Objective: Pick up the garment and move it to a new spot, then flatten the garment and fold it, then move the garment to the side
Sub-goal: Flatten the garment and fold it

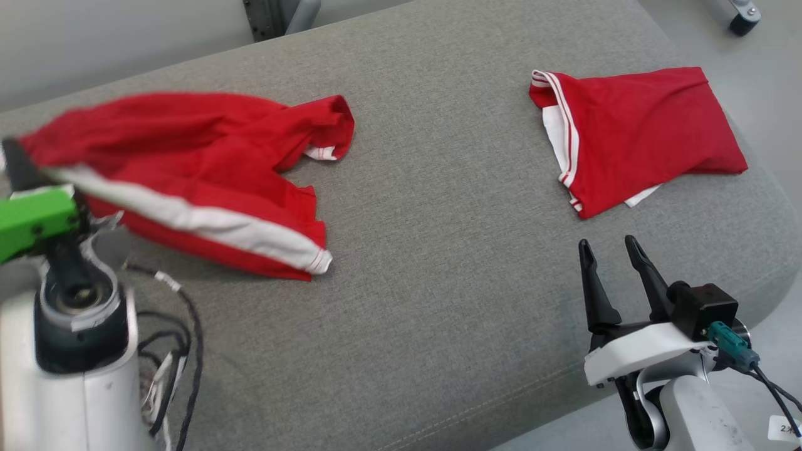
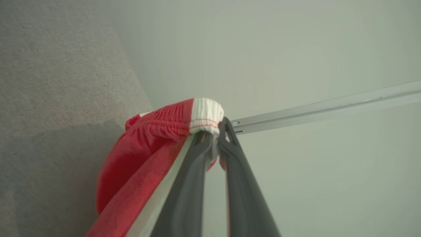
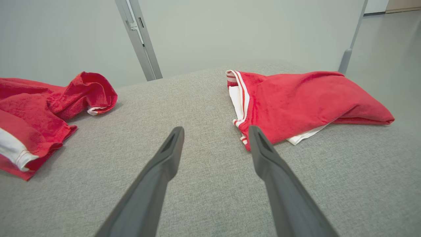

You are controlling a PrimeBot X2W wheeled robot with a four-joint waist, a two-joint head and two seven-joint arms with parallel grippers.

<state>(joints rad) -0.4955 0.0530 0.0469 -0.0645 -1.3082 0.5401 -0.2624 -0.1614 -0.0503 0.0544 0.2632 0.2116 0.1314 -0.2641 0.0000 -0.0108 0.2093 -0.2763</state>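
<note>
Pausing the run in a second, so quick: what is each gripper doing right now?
Left gripper: closed on the red garment, at its waistband.
Right gripper: open, holding nothing.

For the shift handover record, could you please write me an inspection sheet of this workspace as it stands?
Surface: grey upholstered cushion.
Job's things: red shorts crumpled at left; folded red garment at right.
Clutter: nothing seen.
Tools: left tool shut on the shorts' waistband; right tool open, empty, above the cushion.
Cables: black cables beside left forearm; teal-plug cable at right wrist.
Surroundings: pale wall, metal post, caster.
</note>
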